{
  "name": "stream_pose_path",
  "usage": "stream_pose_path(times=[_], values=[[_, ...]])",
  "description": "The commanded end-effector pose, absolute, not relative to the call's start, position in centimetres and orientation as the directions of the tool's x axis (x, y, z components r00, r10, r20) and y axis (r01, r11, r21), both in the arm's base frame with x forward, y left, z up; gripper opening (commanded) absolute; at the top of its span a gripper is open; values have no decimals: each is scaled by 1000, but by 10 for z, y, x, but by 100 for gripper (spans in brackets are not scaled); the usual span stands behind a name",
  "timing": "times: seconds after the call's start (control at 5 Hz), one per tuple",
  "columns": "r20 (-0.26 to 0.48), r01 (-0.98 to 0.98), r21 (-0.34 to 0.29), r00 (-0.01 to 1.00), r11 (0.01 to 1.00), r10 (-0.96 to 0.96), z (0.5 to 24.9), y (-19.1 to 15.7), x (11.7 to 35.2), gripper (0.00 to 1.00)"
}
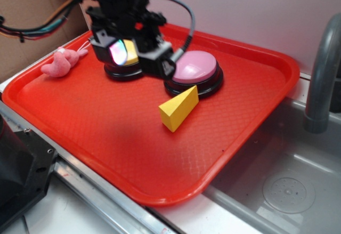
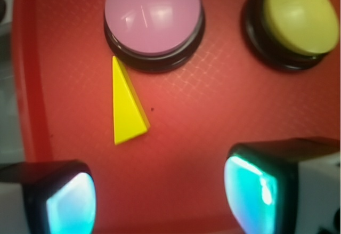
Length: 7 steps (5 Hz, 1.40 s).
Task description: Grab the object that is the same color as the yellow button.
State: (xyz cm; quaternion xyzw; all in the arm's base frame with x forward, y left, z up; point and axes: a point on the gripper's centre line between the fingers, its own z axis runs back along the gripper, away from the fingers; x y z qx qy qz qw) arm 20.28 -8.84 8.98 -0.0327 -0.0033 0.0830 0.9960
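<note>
The gripper (image 2: 160,191) hangs above the tray (image 1: 250,101) with its fingers spread and nothing between them — no grab made yet. The wedge (image 2: 126,106) lies off to one side of the gap, its thin tip just beside the pink button (image 2: 153,15), possibly touching its base. The yellow button (image 2: 301,15) sits well apart — lining up, descending and closing all remain.

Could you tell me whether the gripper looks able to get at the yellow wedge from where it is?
Probably yes: the gripper is open, nothing covers the yellow wedge, though its tip sits right beside the pink button.
</note>
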Motion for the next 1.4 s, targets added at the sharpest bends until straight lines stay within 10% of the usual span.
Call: stream_pose_path(times=[0.0,0.6,0.8,1.0,1.2], values=[[35,-152,-124,987,981,157,69,-115,234,100],[5,-192,-139,981,971,195,29,-117,239,100],[17,-225,-112,973,968,229,27,-116,237,43],[17,-255,-88,966,963,258,23,-114,233,5],[23,-210,-80,977,974,213,35,-111,228,0]])
